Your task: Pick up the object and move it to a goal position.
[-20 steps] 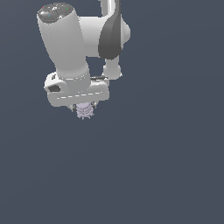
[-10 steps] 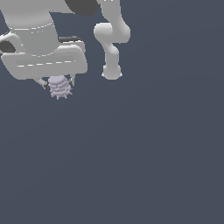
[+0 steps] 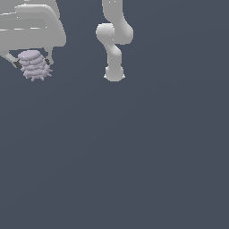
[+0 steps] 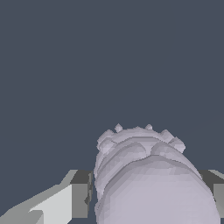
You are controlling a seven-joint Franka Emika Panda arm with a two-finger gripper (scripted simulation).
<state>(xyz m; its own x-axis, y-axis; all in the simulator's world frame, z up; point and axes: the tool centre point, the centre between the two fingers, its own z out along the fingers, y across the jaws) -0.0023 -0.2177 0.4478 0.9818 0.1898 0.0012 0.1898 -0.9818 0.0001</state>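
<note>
At the exterior view's upper left, the Panda's gripper (image 3: 32, 62) clamps the object (image 3: 34, 65), a lilac-grey lump of stacked ridges with small spikes at its base, its dark fingertips (image 3: 16, 64) pressed to either side. Further right stands the white arm (image 3: 114, 38) above the plain dark floor (image 3: 134, 156).

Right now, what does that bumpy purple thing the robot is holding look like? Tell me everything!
The object is a small, pale lilac-grey lump made of stacked rounded ridges, with tiny spikes around its lower end. It looks matte, like clay or plastic. It hangs upright between the jaws of the gripper, whose dark pads press its two sides. Nothing else touches it. It sits near the upper corner on the exterior view's left.
</note>
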